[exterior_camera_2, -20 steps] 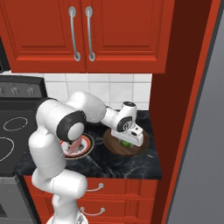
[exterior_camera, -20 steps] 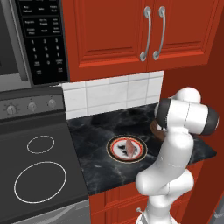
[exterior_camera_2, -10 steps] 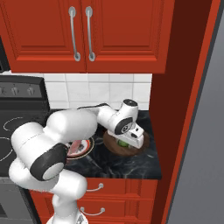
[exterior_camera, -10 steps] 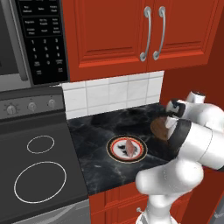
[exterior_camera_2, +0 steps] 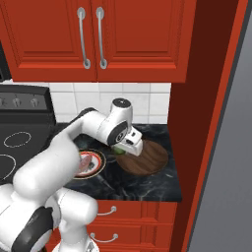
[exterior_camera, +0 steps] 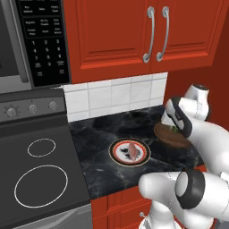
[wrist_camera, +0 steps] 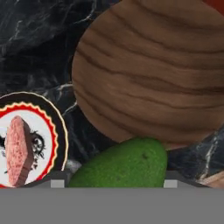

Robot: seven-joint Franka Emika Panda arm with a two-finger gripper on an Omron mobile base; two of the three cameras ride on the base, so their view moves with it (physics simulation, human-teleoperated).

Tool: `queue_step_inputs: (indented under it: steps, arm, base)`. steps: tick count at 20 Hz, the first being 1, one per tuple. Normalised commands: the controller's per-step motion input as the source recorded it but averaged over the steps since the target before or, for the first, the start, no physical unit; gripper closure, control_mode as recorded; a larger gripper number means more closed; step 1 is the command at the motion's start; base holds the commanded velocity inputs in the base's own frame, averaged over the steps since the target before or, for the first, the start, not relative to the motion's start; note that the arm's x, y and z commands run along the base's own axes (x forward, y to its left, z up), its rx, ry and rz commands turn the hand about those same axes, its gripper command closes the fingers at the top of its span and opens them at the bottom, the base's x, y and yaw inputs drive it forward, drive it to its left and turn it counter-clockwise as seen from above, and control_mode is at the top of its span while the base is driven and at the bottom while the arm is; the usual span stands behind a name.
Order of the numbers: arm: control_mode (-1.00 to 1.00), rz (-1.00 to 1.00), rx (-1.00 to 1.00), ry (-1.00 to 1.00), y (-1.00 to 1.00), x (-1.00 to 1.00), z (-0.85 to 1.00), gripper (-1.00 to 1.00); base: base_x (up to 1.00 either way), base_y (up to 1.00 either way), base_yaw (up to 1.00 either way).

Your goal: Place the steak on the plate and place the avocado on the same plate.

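With the steak [exterior_camera: 133, 151] already on the plate [exterior_camera: 117, 155], we have swung our end effector [exterior_camera_2: 120, 148] off the wooden board [exterior_camera_2: 150, 158], closed around the avocado [wrist_camera: 122, 164], toward that plate.

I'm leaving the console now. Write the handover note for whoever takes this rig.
Gripper: shut on the avocado, held above the near edge of the round wooden board, between board and plate.
Steak: lying on the plate; that step is done.
The plate sits on the black marble counter, between the stove and the board.
Left: carry the avocado across to the plate, set it beside the steak, open the gripper.
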Motion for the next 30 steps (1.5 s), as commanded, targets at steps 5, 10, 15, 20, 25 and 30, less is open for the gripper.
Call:
queue_step_inputs:
  steps: [5,10,15,20,25,30]
  arm:
    - [-1.00,0.10,0.00,-0.12,0.94,-0.26,0.52,1.00]
    - [-1.00,0.18,-0.02,-0.06,1.00,-0.11,0.09,1.00]
    - [-1.00,0.21,-0.06,-0.01,1.00,0.00,-0.12,1.00]
    - [-1.00,0.16,-0.11,0.00,0.82,0.30,-0.05,1.00]
    - [-1.00,0.08,-0.15,0.02,0.30,0.18,-0.12,1.00]
    - [-1.00,0.01,-0.06,0.09,0.01,0.03,-0.38,1.00]
  base:
    - [0.00,0.00,0.00]
    - [0.00,0.00,0.00]
    - [0.00,0.00,0.00]
    - [0.00,0.00,0.00]
    - [0.00,0.00,0.00]
    - [0.00,0.00,0.00]
